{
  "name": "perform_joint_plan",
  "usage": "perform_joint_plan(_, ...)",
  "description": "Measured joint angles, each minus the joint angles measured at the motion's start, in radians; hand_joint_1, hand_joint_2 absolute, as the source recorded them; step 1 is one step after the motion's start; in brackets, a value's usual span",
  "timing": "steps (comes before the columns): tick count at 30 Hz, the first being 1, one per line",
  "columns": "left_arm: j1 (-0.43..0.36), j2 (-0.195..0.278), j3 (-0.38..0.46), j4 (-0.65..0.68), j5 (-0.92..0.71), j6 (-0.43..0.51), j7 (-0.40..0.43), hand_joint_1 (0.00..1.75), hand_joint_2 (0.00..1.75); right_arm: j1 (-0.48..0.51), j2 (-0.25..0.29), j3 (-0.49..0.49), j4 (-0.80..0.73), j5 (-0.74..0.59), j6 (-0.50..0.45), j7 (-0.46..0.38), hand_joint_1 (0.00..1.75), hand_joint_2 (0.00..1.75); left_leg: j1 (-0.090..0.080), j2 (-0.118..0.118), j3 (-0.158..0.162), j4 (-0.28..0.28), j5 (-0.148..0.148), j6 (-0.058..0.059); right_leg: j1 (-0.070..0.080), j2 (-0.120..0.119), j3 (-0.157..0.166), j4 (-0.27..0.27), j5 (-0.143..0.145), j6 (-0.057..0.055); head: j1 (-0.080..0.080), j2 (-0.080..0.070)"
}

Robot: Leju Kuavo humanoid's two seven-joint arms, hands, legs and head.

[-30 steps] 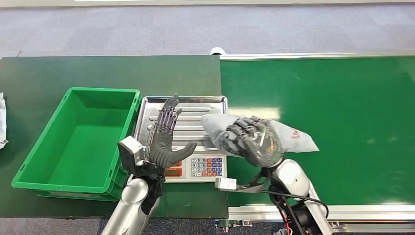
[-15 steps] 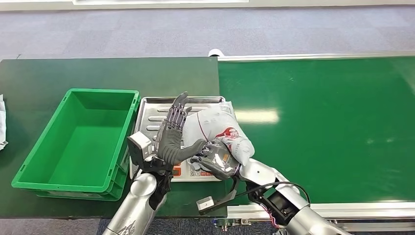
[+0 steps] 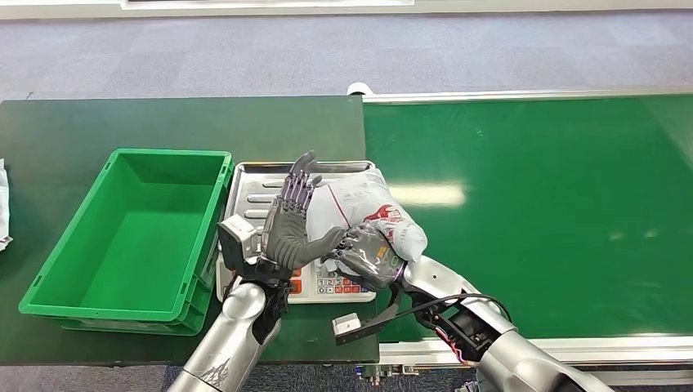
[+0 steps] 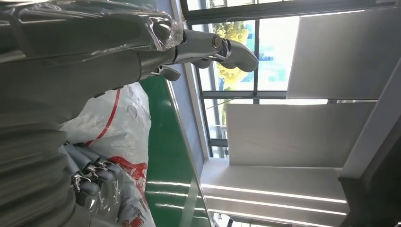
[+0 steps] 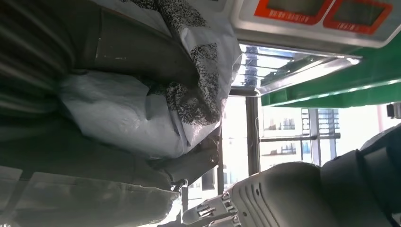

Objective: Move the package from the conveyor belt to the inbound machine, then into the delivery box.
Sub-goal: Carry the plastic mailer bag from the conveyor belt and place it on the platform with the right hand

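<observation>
The package (image 3: 365,211), a white-grey plastic bag with red print, sits over the metal pan of the scale-like inbound machine (image 3: 263,186). My right hand (image 3: 369,255) grips its near end from below. My left hand (image 3: 292,223) stands upright with its fingers spread, just left of the bag. The left wrist view shows the bag (image 4: 124,124) close beside my left hand's fingers (image 4: 92,171). In the right wrist view the bag (image 5: 142,116) is clasped in my right hand, with the machine's orange display (image 5: 326,12) beyond. The green delivery box (image 3: 135,229) stands left of the machine.
The green conveyor belt (image 3: 539,212) stretches to the right of the machine, bare. A dark green table (image 3: 163,122) carries the box and the machine. A white object (image 3: 3,204) lies at the table's far left edge. Grey carpet lies beyond.
My right hand has swung the package leftward from the belt onto the machine's pan. My left hand has shifted slightly right and now stands beside the bag.
</observation>
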Motion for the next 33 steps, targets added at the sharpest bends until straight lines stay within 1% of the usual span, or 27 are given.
perform_joint_plan(3, -0.006, 0.000, 0.001, 0.010, 0.004, 0.003, -0.002, 0.00, 1.75, 0.008, 0.006, -0.017, 0.003, -0.065, -0.021, -0.002, 1.75, 1.75, 0.000, 0.000, -0.001, 0.000, 0.000, 0.000, 0.000, 0.000, -0.001, 0.000, 0.000, 0.000, 0.000, 0.000)
perform_joint_plan(4, -0.008, 0.001, 0.001, 0.012, 0.006, 0.004, -0.002, 0.00, 1.75, 0.014, 0.009, -0.032, 0.001, -0.111, -0.014, -0.011, 1.75, 1.75, 0.000, -0.001, -0.001, 0.000, 0.000, 0.000, 0.000, 0.000, -0.001, 0.000, 0.000, 0.000, 0.000, 0.000)
perform_joint_plan(6, -0.010, 0.003, 0.001, 0.016, 0.011, 0.008, -0.004, 0.00, 1.75, 0.030, 0.017, -0.077, -0.012, -0.233, 0.036, -0.043, 1.75, 1.75, 0.000, -0.001, -0.002, 0.000, 0.000, 0.000, 0.000, 0.000, -0.002, 0.000, 0.000, 0.000, 0.000, 0.000)
perform_joint_plan(8, -0.013, 0.004, 0.002, 0.019, 0.016, 0.013, -0.006, 0.00, 1.75, 0.049, 0.025, -0.131, -0.033, -0.354, 0.111, -0.079, 1.75, 1.75, 0.000, -0.001, -0.003, 0.000, 0.000, 0.000, 0.000, 0.000, -0.003, 0.000, 0.000, 0.000, 0.000, 0.000)
perform_joint_plan(10, -0.015, 0.004, 0.002, 0.022, 0.019, 0.016, -0.006, 0.00, 1.75, 0.065, 0.031, -0.187, -0.056, -0.448, 0.213, -0.108, 1.75, 1.75, 0.000, -0.001, -0.004, 0.000, 0.000, 0.000, 0.000, 0.000, -0.004, 0.000, 0.000, 0.000, 0.000, 0.000)
perform_joint_plan(12, -0.015, 0.004, 0.002, 0.023, 0.021, 0.017, -0.006, 0.00, 1.75, 0.078, 0.036, -0.238, -0.078, -0.528, 0.334, -0.129, 1.75, 1.75, 0.000, -0.001, -0.005, 0.000, 0.000, 0.000, 0.000, 0.000, -0.005, 0.000, 0.000, 0.000, 0.000, 0.000)
perform_joint_plan(14, -0.015, 0.003, 0.002, 0.023, 0.022, 0.019, -0.005, 0.00, 1.75, 0.087, 0.040, -0.278, -0.093, -0.575, 0.437, -0.139, 1.75, 1.75, 0.000, -0.001, -0.006, 0.000, 0.000, 0.000, 0.000, 0.000, -0.005, 0.000, 0.000, 0.000, 0.000, 0.000)
perform_joint_plan(18, -0.015, 0.003, 0.002, 0.022, 0.022, 0.021, 0.006, 0.00, 1.75, 0.098, 0.050, -0.326, -0.102, -0.612, 0.606, -0.144, 1.75, 1.75, 0.000, -0.001, -0.007, 0.000, 0.000, 0.000, 0.000, 0.000, -0.006, 0.000, 0.000, 0.000, 0.000, 0.000)
perform_joint_plan(21, -0.014, 0.002, 0.002, 0.020, 0.017, 0.017, 0.016, 0.00, 1.75, 0.099, 0.056, -0.341, -0.096, -0.620, 0.697, -0.144, 1.75, 1.75, 0.000, -0.001, -0.008, 0.000, 0.000, 0.000, 0.000, 0.000, -0.007, 0.000, 0.000, 0.000, 0.000, 0.000)
perform_joint_plan(25, -0.013, 0.001, 0.002, 0.016, 0.008, 0.010, 0.024, 0.00, 1.75, 0.093, 0.067, -0.342, -0.069, -0.584, 0.753, -0.134, 1.75, 1.75, 0.000, -0.001, -0.008, 0.000, 0.000, 0.000, 0.000, 0.000, -0.007, 0.000, 0.000, 0.000, 0.000, 0.000)
perform_joint_plan(28, -0.013, 0.001, 0.003, 0.014, 0.006, 0.005, 0.027, 0.00, 1.75, 0.084, 0.074, -0.334, -0.045, -0.533, 0.747, -0.108, 1.75, 1.75, 0.000, -0.001, -0.007, 0.000, 0.000, 0.000, 0.000, 0.000, -0.007, 0.000, 0.000, 0.000, 0.000, 0.000)
perform_joint_plan(29, -0.013, 0.001, 0.003, 0.013, 0.005, 0.004, 0.027, 0.00, 1.75, 0.081, 0.077, -0.330, -0.037, -0.515, 0.736, -0.098, 1.58, 1.75, 0.000, -0.001, -0.007, 0.000, 0.000, 0.000, 0.000, 0.000, -0.007, 0.000, 0.000, 0.000, 0.000, 0.000)
perform_joint_plan(30, -0.013, 0.001, 0.003, 0.012, 0.005, 0.004, 0.027, 0.00, 1.75, 0.078, 0.080, -0.325, -0.030, -0.495, 0.718, -0.087, 1.18, 1.75, 0.000, -0.001, -0.007, 0.000, 0.000, 0.000, 0.000, 0.000, -0.007, 0.000, 0.000, 0.000, 0.000, 0.000)
perform_joint_plan(32, -0.012, 0.001, 0.004, 0.008, 0.002, 0.004, 0.029, 0.00, 1.75, 0.071, 0.085, -0.316, -0.018, -0.447, 0.666, -0.064, 0.31, 1.75, 0.000, -0.001, -0.007, 0.000, 0.000, 0.000, 0.000, 0.000, -0.006, 0.000, 0.000, 0.000, 0.000, 0.000)
perform_joint_plan(33, -0.012, 0.001, 0.004, 0.005, 0.000, 0.004, 0.030, 0.00, 1.75, 0.067, 0.087, -0.311, -0.013, -0.419, 0.633, -0.050, 0.05, 1.75, 0.000, -0.001, -0.007, 0.000, 0.000, 0.000, 0.000, 0.000, -0.006, 0.000, 0.000, 0.000, 0.000, 0.000)
